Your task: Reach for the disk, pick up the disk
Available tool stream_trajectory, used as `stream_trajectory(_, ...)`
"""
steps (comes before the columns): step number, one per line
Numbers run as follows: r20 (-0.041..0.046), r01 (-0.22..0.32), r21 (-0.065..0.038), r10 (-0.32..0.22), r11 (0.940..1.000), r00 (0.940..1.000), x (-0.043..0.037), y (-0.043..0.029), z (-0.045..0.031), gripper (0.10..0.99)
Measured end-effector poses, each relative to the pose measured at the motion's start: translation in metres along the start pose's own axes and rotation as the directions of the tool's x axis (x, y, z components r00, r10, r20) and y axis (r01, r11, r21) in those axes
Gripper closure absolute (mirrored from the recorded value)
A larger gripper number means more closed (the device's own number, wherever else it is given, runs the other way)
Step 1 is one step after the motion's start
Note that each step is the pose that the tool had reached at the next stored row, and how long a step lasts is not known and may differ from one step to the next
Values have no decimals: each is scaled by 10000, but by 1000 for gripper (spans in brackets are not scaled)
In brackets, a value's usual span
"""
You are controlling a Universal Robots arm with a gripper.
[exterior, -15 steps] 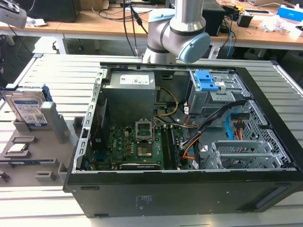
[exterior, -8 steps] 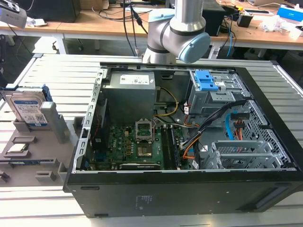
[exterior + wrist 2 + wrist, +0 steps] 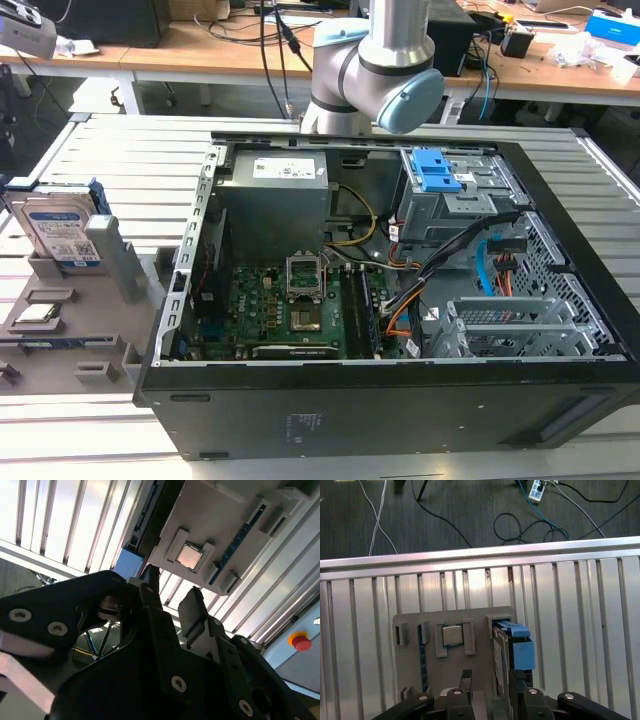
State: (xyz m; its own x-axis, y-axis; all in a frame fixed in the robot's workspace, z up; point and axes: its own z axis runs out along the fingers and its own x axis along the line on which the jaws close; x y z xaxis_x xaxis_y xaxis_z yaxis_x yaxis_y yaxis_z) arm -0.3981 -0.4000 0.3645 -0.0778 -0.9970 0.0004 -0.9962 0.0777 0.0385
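Note:
The disk [image 3: 60, 232] stands on edge in a slot of the grey holder tray [image 3: 60, 345], at the exterior view's left, beside the computer case. It is silver with a white-and-blue label and a blue bracket. In the first wrist view the disk [image 3: 514, 650] is seen edge-on from above. My gripper [image 3: 490, 685] hovers over the tray close to it, with one dark finger [image 3: 466, 677] on the tray side and the other near the disk's end. In the second wrist view my gripper [image 3: 170, 592] is open with nothing between its fingers, and the disk's blue bracket [image 3: 127, 560] lies just past one fingertip [image 3: 149, 577].
An open computer case [image 3: 380, 300] takes up the middle of the slatted metal table [image 3: 130, 160]. Its grey drive cage has blue latches [image 3: 438, 170]. A processor chip [image 3: 452, 635] sits in the tray. Beyond the table edge, cables [image 3: 520, 525] lie on the floor. A red button [image 3: 300, 642] is off to the side.

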Motion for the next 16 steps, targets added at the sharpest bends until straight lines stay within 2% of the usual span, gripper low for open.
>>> stream_trajectory(1, 0, 0, -1, 0, 10000, 10000, 0, 0, 0, 612)
stream_trajectory(2, 0, 1, 0, -1, 10000, 10000, 0, 0, 0, 549)
stream_trajectory(3, 0, 1, -1, -1, 10000, 10000, 0, 0, 0, 549)
stream_trajectory(4, 0, 1, 0, -1, 10000, 10000, 0, 0, 0, 486)
stream_trajectory(7, -1, 1, 0, -1, 10000, 10000, -31, 2, 0, 486)
stream_trajectory(8, -3, 4, 1, -4, 10000, 10000, -69, 5, 0, 486)
stream_trajectory(11, -16, 48, 1, -48, 10000, 10000, -255, 19, 0, 486)
stream_trajectory(13, -19, 129, 0, -129, 9999, 9999, -256, 18, 2, 486)
stream_trajectory(16, -49, 912, -1, -912, 9958, 9958, -259, 19, 5, 486)
